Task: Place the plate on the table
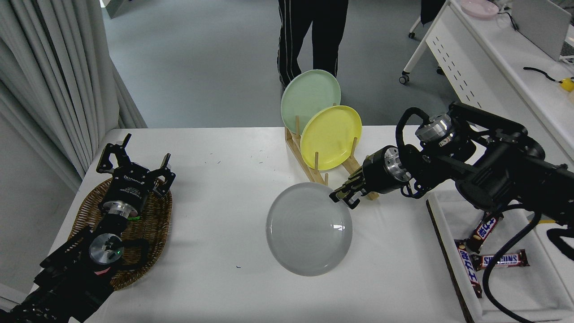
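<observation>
Grey plate (pixel 309 229) sits low over the white surface (pixel 215 188), near a wooden rack (pixel 314 163), its far right rim pinched by the right pincer (pixel 341 196). Left pincer (pixel 134 167) rests spread over a wicker basket (pixel 85 211).

A robot's right gripper (pixel 341 196) pinches the far right rim of a light grey plate (pixel 309 229) low over a white table (pixel 224 188). Behind, a yellow plate (pixel 331 137) and a pale green plate (pixel 309 94) stand in a wooden rack (pixel 309 163). The left gripper (pixel 134 168) rests spread wide over a wicker basket (pixel 148 224).
</observation>
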